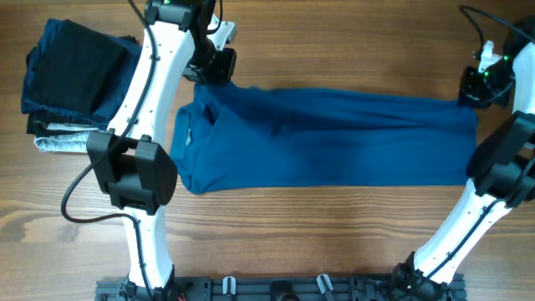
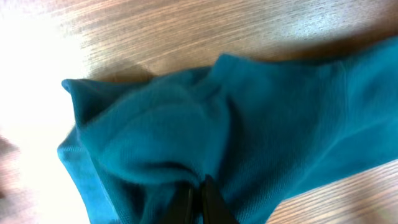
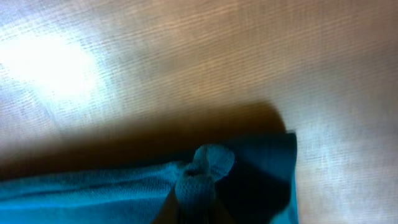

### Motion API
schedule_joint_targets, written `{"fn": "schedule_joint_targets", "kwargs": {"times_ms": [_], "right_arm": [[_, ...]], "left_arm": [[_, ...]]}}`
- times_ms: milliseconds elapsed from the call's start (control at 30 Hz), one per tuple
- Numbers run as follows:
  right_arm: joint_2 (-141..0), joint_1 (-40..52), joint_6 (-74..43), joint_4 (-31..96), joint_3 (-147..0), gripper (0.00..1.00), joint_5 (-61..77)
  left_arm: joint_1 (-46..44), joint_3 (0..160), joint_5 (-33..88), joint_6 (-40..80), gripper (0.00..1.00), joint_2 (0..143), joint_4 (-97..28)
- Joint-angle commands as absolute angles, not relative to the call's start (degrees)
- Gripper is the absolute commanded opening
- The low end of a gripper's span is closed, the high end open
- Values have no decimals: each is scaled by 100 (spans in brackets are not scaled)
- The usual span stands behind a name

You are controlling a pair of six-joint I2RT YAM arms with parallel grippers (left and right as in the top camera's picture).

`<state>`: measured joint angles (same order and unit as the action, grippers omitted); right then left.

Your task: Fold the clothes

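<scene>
The clothes, a medium-blue polo shirt (image 1: pixel 334 138), lie stretched in a long band across the table's middle, collar end at the left. My left gripper (image 1: pixel 211 71) is shut on the shirt's far left corner; in the left wrist view its dark fingertips (image 2: pixel 198 202) pinch a bunched fold of the blue knit (image 2: pixel 186 124). My right gripper (image 1: pixel 475 94) is shut on the shirt's far right corner. The right wrist view has a small wad of blue fabric (image 3: pixel 202 171) squeezed between the fingers, lifted a little off the wood, with a shadow behind it.
A stack of folded dark navy, black and grey garments (image 1: pixel 71 79) sits at the far left of the wooden table (image 1: pixel 292 234). The left arm's body (image 1: pixel 134 171) hangs over the shirt's left edge. A black rail (image 1: pixel 276 288) runs along the front edge.
</scene>
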<state>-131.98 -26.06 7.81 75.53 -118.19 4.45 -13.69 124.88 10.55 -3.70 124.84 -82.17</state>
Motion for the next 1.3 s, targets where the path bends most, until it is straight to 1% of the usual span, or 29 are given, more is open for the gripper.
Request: {"fn": "schedule_joint_targets", "kwargs": {"times_ms": [0,100,167,267,333,467,567,600,633,667,700,733,767,800,833,867,1000,1067,1167,1200,1267], "right_arm": [[-13058,-2829,729,8016,-11791,4,311],[-13058,-2912,336,8468,-11791,4,-143],[-13061,-2912,279,8632,-11784,4,-145],[-13069,-2910,-178,8753,-11756,4,-148],[-13072,-2910,-169,8768,-11563,4,-152],[-13074,-2912,-193,8586,-11052,4,-196],[-13074,-2912,-491,8628,-10921,4,-642],[-13074,-2912,-491,8639,-10921,10,-668],[-13072,-2912,-491,8639,-10921,22,-668],[-13072,-2912,-486,8639,-10921,41,-666],[-13069,-2912,-445,8641,-10943,46,-668],[-13069,-2912,-447,8667,-11089,52,-642],[-13067,-2912,-425,8687,-11338,56,-454],[-13021,-2912,-21,8737,-11727,59,250],[-12936,-2906,301,8825,-12099,62,904],[-12875,-2888,331,8871,-12272,63,1111],[-12151,-2532,438,9011,-12492,63,1205],[-12064,-2453,281,9111,-12490,62,1090],[-12064,-2451,128,9078,-12278,55,1076],[-12064,-2418,137,9074,-12254,53,1203],[-12064,-2329,364,9061,-12254,53,1653]], "left_arm": [[-1328,12206,1041,-73,4,12387,-8659],[-1328,11640,1044,75,4,12387,-8726],[-1328,11170,1044,75,4,12387,-8654],[-1326,10506,1044,75,4,12387,-8442],[-1326,10108,1041,75,4,12387,-8270],[-1326,9898,1041,73,4,12387,-8184],[-1326,9863,1041,71,4,12387,-8206],[-1326,9856,1039,71,4,12387,-8215],[-1326,9856,1039,71,4,12387,-8230],[-1326,9856,1039,69,5,12387,-8283],[-1323,9856,1031,69,36,12387,-8374],[-1319,9856,1015,71,62,12385,-8486],[-1319,9859,1015,71,77,12368,-8510],[-1315,9880,1013,73,82,12283,-8460],[-1293,10020,1015,148,86,12147,-8425],[-1278,10184,1017,248,87,12022,-8385],[-1273,10523,1022,569,89,11227,-7697],[-1271,10523,1015,631,91,11028,-7575],[-1267,10523,1020,631,93,11004,-7669],[-1267,10523,1017,631,95,11002,-7671],[-1267,10523,1020,655,97,11002,-7669]]}}
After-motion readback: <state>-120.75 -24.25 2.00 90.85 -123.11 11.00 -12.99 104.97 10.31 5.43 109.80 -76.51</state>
